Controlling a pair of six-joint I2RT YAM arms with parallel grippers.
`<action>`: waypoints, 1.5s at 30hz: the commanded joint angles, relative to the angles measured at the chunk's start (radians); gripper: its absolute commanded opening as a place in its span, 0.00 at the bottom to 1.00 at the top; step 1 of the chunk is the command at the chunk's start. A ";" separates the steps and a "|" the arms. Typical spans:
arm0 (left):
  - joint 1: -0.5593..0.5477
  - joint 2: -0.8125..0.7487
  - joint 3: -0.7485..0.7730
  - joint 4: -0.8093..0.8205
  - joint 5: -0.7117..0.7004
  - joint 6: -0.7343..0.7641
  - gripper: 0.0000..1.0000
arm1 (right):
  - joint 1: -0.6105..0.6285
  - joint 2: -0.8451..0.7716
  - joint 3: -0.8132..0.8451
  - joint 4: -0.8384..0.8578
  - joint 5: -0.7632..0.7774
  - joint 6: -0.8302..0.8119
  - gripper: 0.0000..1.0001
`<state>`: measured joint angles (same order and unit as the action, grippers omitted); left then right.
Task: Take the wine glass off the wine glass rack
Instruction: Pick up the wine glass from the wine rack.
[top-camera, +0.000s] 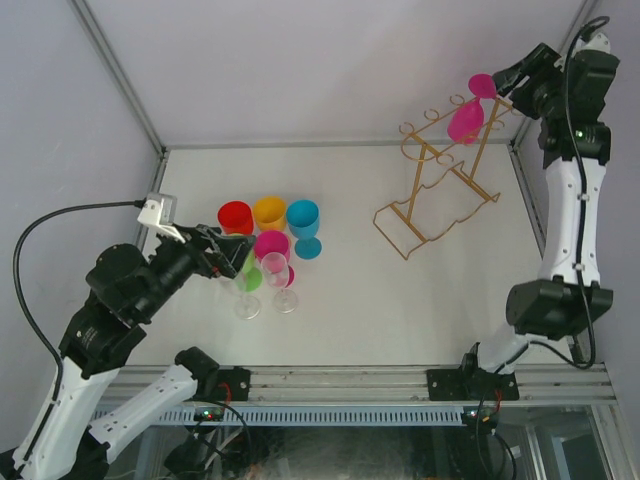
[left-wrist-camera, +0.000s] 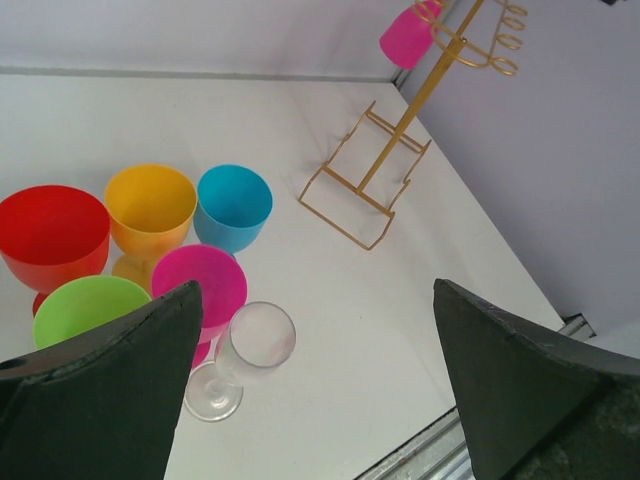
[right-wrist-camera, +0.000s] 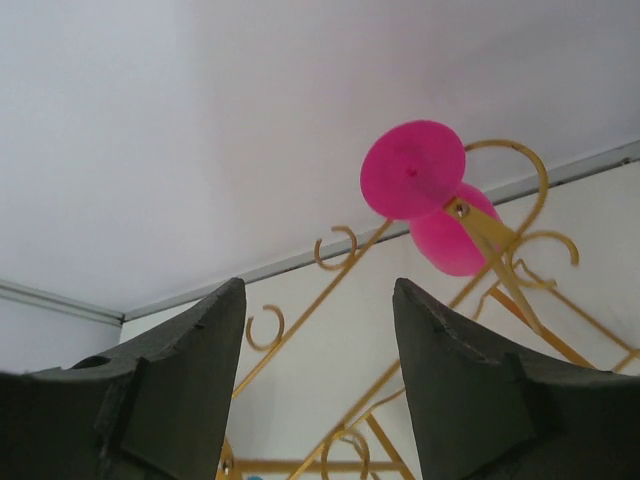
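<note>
Approach step: right gripper (top-camera: 503, 82), jaws part open and empty, hovers just beside the pink wine glass (top-camera: 465, 120) hanging bowl-down high on the wine glass rack (left-wrist-camera: 398, 130), far right; next it likely must pinch the stem and slide it off the loop.

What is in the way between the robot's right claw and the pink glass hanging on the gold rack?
Nothing that I can see. The right gripper is open, with only empty air between it and the pink wine glass. The glass hangs upside down on the gold wine glass rack, whose arm holds its stem.
</note>
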<state>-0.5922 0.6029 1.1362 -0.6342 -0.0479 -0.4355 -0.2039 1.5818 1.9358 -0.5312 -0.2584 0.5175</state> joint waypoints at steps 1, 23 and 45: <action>0.006 0.002 -0.013 -0.010 0.028 -0.019 1.00 | -0.004 0.142 0.199 -0.072 -0.030 0.035 0.60; 0.004 0.014 -0.010 0.004 0.052 -0.033 1.00 | -0.016 0.507 0.527 -0.155 0.098 -0.032 0.48; 0.005 0.011 -0.034 0.003 0.039 -0.035 1.00 | -0.074 0.532 0.448 -0.039 -0.075 0.240 0.05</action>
<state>-0.5922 0.6086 1.1301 -0.6670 -0.0181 -0.4606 -0.2638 2.1509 2.4145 -0.6273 -0.3061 0.6792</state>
